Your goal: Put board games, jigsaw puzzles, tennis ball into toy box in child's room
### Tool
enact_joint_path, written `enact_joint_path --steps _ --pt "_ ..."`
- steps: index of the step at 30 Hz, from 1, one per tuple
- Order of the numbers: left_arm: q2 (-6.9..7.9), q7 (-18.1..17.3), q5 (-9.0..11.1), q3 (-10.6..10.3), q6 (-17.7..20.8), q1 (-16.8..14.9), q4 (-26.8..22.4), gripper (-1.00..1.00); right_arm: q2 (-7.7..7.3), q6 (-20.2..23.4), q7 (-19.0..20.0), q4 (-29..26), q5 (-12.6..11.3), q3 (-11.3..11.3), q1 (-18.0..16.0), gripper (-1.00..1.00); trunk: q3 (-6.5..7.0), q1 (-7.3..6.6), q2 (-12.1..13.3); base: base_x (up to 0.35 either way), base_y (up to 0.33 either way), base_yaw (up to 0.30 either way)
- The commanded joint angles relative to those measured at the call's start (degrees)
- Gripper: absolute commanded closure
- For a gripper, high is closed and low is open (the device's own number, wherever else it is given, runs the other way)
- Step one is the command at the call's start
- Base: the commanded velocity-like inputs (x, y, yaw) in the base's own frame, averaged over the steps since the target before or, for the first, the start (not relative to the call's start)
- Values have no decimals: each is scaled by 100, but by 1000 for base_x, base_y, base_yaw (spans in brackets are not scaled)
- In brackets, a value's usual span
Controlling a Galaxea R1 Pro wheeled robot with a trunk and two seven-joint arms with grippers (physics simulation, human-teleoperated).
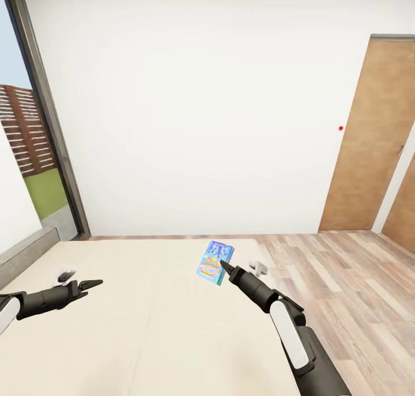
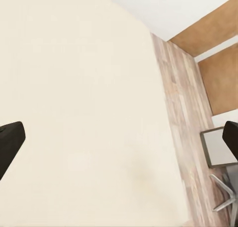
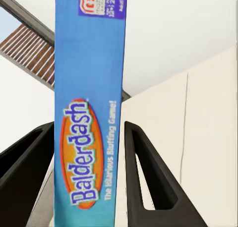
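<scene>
The small blue board game [image 1: 215,262], a flat box reading "Balderdash" [image 3: 89,113], hangs upright just above the bed [image 1: 144,321] near its far right corner. My right gripper [image 1: 223,267] is shut on it; in the right wrist view the two black fingers [image 3: 148,177] press on either side of the box. Over the left part of the beige mattress [image 2: 84,98] my left gripper [image 1: 95,282] is open and holds nothing, its fingertips [image 2: 10,142] spread wide apart in the left wrist view. The toy box, the jigsaw puzzles and the tennis ball are out of view.
A low grey headboard [image 1: 26,249] runs along the bed's left side, under a tall window [image 1: 34,154]. Wooden floor [image 1: 351,281] lies right of the bed. A brown door [image 1: 374,136] stands in the white wall at the right.
</scene>
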Motion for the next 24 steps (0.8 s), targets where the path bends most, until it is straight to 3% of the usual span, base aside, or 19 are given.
enact_joint_path --steps 1,24 --pt "4 0 31 -11 31 -5 0 -100 1 31 4 -4 -45 -6 -3 100 -8 1 -7 0 -302 0" --pt "2 0 31 -11 30 -5 0 -100 8 31 -2 -10 -45 -6 -4 100 -8 1 -7 0 -302 0"
